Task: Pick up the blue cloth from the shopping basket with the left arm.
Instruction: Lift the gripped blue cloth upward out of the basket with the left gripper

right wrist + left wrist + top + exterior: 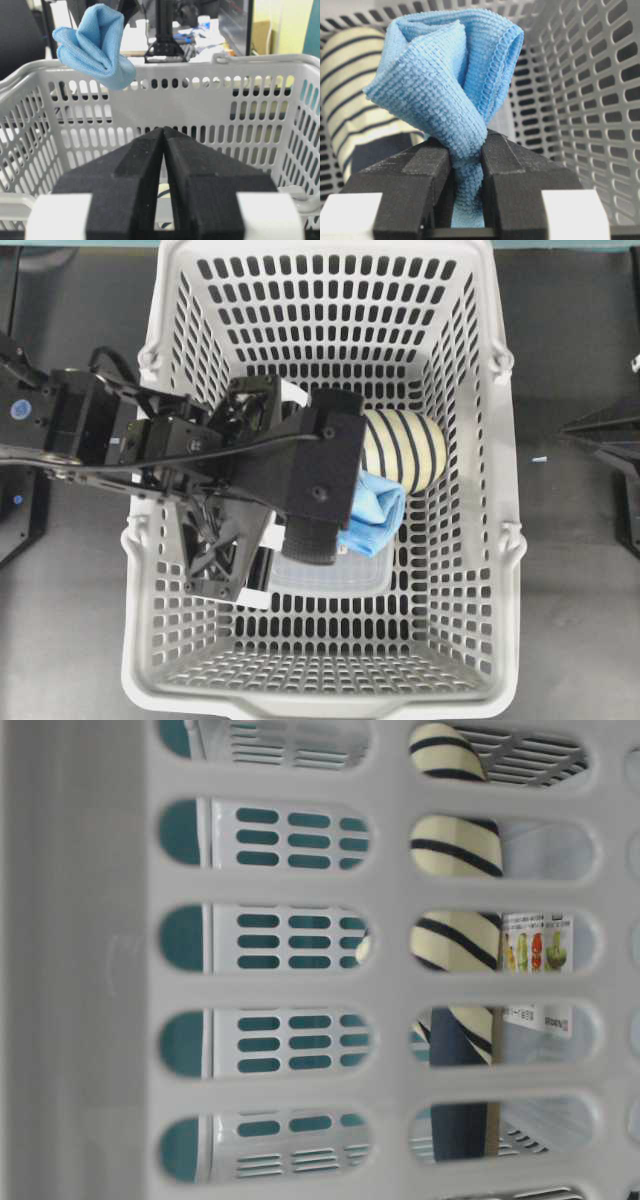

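1. At the left of the overhead view the left arm (pixel 150 435) reaches in over the grey shopping basket (pixel 480 300). Its hand (pixel 466 175) is best seen from its own wrist camera — the two black fingers (pixel 420 170) are clamped on a pinched neck of the blue cloth (pixel 445 75), with fabric filling the narrow gap between them.

2. The cloth sits bunched above the grip, looped and folded over itself. The weave is a nubbly microfibre with a stitched hem, so I judge it light, soft and limp, with no stiffness of its own. It drapes — whatever is not pinched hangs or flops.

3. In the middle of the overhead view the cloth shows beside the arm's housing, just next to the navy and cream-striped fabric roll (pixel 405 445), with a clear plastic container (pixel 330 575) lying on the basket floor beneath.

4. From the right wrist camera the cloth hangs level with the basket's far rim, so it appears lifted off the basket's contents.

5. A gathered fold is the sensible hold for such a thing, and the textured pile should resist slipping. The risk I see is a loose corner snagging on the slotted wall.

6. The right hand (pixel 163 145) rests outside the basket, its fingers pressed together on nothing.
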